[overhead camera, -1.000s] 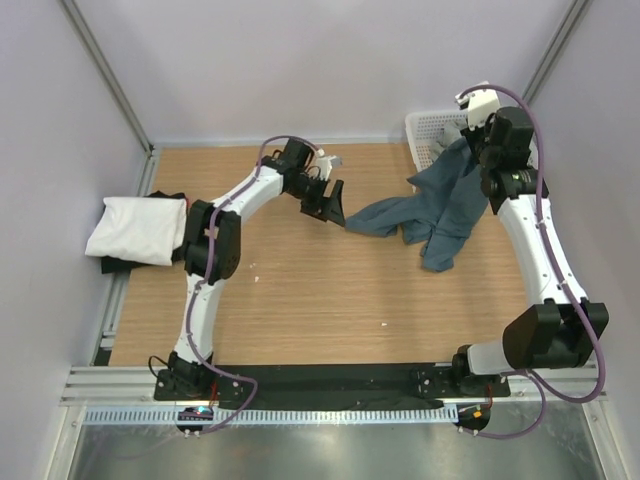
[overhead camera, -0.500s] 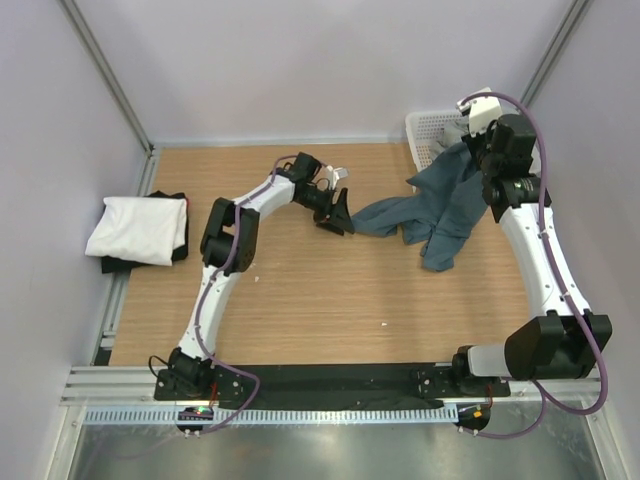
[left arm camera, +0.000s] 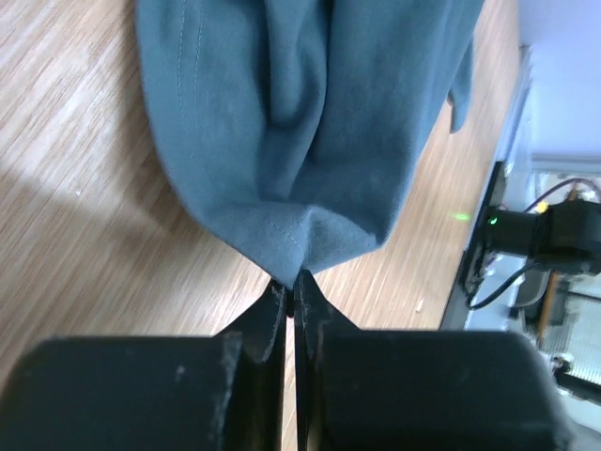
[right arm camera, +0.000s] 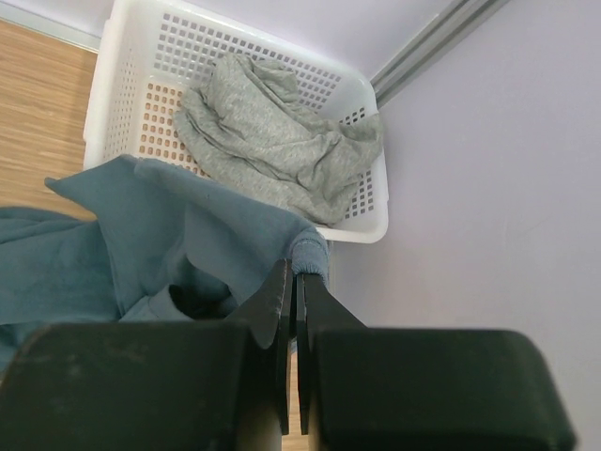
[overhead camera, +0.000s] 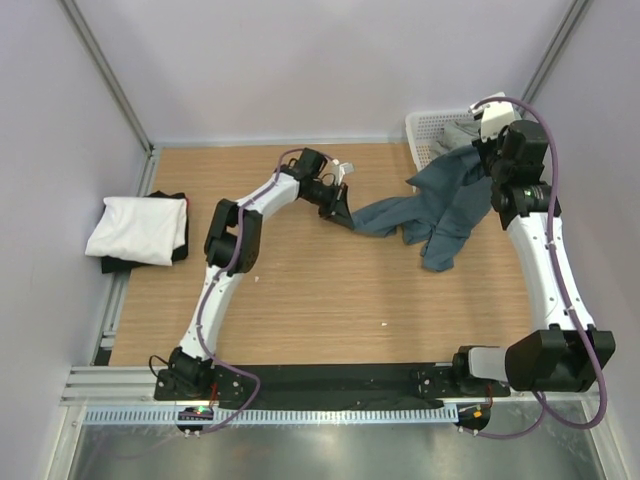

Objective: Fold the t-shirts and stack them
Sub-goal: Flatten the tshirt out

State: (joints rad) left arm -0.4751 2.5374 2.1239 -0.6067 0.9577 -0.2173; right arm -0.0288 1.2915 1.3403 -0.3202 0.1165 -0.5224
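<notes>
**Top external: left tool is closing on the blue shirt's loose end**

Top external view: the left tool point(overhead camera: 345, 216), gaping wide a second ago and hanging short of the cloth, is now reaching further across the surface point(overhead camera: 300, 300). It is sitting closed right at the near tip of the slate-blue t-shirt point(overhead camera: 440, 205). The right tool point(overhead camera: 487, 150) is holding the shirt's far end up beside the basket point(overhead camera: 422, 125), just as it was before. So the cloth is draping from there down onto the wood between the two arms. Over at the left edge, the white t-shirt point(overhead camera: 138, 228) is lying folded on top of the black t-shirt point(overhead camera: 178, 250).

Left wrist view: the fingers are pressing together with the hem caught at their very tips, and the rest of the blue cloth is lying bunched on the wood beyond. That is looking like a shallow bite, and I reckon a hard pull could slip it.

Right wrist view: this tool is clamping a rolled edge of the blue shirt, raised over the basket's near corner. The grey-green t-shirt point(right arm camera: 272, 141) is lying crumpled inside the basket.

Both arms are now gripping one shirt, which should let them stretch it flat for folding. By my reading two shirts are already stacked, this is the third, and the grey-green one is waiting.
</notes>
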